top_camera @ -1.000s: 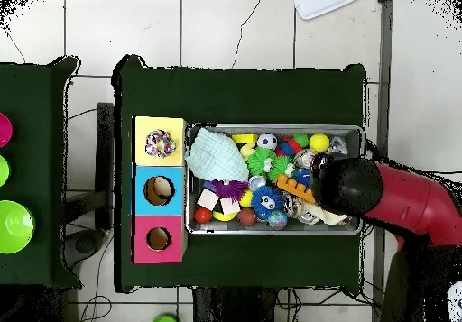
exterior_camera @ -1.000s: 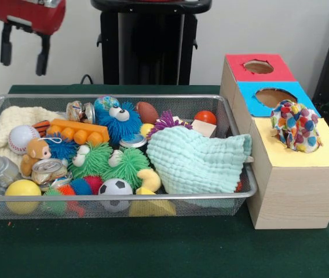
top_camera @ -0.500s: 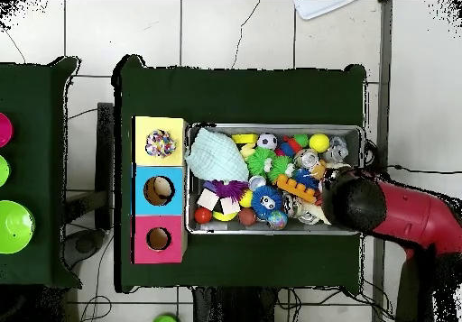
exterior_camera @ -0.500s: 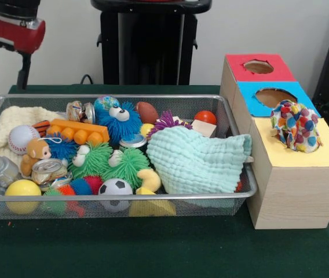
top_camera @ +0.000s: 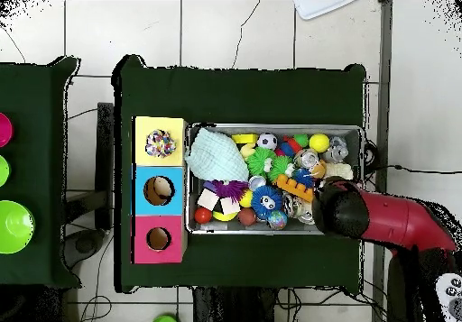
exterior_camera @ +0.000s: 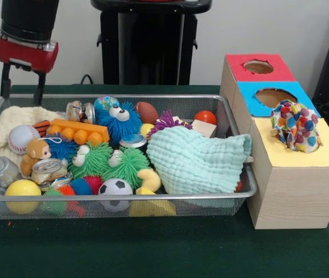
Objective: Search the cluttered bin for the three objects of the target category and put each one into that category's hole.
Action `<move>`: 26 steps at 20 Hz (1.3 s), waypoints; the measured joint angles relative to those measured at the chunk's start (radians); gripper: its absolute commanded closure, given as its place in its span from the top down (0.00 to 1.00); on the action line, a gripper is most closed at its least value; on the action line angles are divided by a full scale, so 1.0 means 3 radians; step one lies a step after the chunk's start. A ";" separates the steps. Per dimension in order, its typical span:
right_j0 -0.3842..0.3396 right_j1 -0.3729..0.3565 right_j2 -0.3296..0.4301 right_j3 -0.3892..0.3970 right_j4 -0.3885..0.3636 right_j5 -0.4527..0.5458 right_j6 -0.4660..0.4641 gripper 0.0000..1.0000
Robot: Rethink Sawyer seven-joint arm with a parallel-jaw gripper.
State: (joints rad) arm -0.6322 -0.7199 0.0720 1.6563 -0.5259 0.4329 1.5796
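The Sawyer arm's gripper (exterior_camera: 22, 87) hangs above the far left corner of the wire mesh bin (exterior_camera: 153, 210), its two black fingers (exterior_camera: 5, 81) spread apart with nothing between them, their tips just over the cream cloth (exterior_camera: 8, 124). In the overhead view the red arm (top_camera: 397, 228) reaches in over the same end of the bin. One spotted cloth piece (exterior_camera: 295, 126) (white with red, blue and yellow dots) sits bunched in the hole of the yellow-topped box (exterior_camera: 309, 155), bulging above the rim. The mint cloth (exterior_camera: 196, 159) lies heaped at the bin's right end, beside green spiky balls (exterior_camera: 109, 162), a soccer ball (exterior_camera: 116, 188), a purple spiky ball and a blue fuzzy toy (exterior_camera: 118, 121).
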 measured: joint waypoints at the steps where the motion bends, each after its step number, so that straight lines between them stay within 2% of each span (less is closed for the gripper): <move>1: -0.0010 0.0028 0.0004 0.0011 -0.0033 -0.0027 0.0000 1.00; 15: -0.0193 0.0443 0.0005 0.0009 -0.0466 -0.0175 0.0000 1.00; 21: -0.0209 0.0646 -0.0006 -0.0027 -0.0678 -0.0176 0.0000 1.00; 26: -0.0209 0.0724 -0.0005 -0.0075 -0.0813 -0.0175 0.0000 1.00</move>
State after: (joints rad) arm -0.6949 -0.5027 0.0705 1.6339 -0.7697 0.3803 1.5796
